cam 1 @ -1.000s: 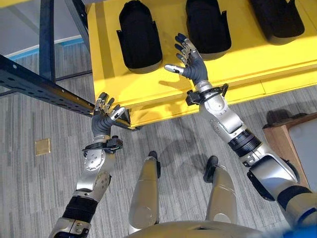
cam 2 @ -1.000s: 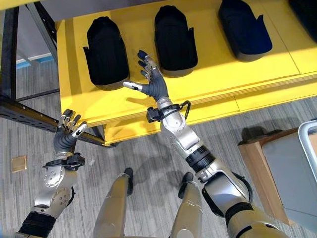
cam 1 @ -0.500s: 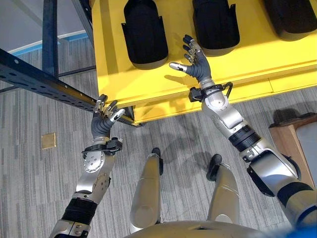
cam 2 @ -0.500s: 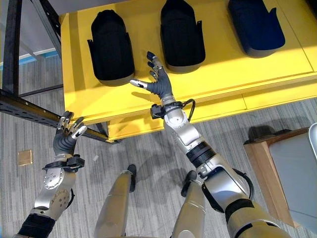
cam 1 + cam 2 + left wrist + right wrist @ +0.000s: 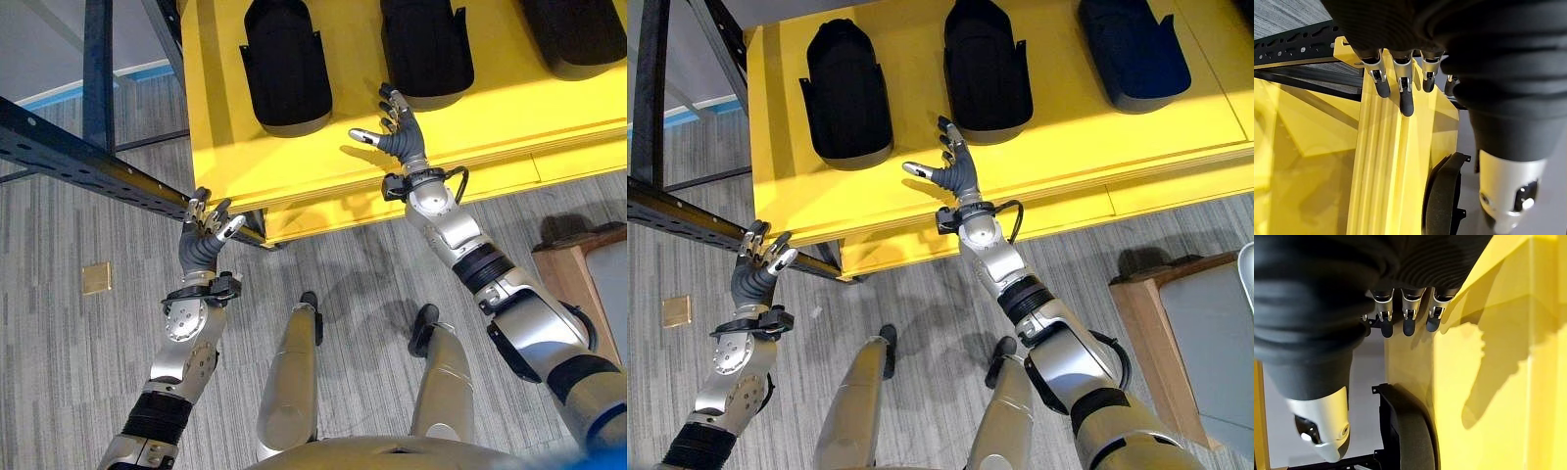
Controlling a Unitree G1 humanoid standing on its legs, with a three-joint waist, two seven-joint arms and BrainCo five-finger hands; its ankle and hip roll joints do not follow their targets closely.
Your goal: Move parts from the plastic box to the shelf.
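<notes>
Right hand (image 5: 955,172) pulled back toward shelf (image 5: 1058,147) edge, fingers spread, empty; black parts (image 5: 985,69) just beyond.

The scene is brightly and evenly lit from above, and the yellow shelf (image 5: 323,166) is rendered in saturated colour without burnt-out glare. A soft shadow of the right hand (image 5: 955,172) is cast on the shelf surface just beside it, and in the right wrist view it is seen as a darker, finger-shaped patch. Diffuse shadows are thrown on the grey carpet (image 5: 88,362). The black parts (image 5: 844,93) are so dark that little surface detail is resolved. In both wrist views the dark ribbed covers are blurred, being very close, while the fingers (image 5: 1405,95) are kept fairly sharp. Straight frame rails are bent slightly toward the edges.
</notes>
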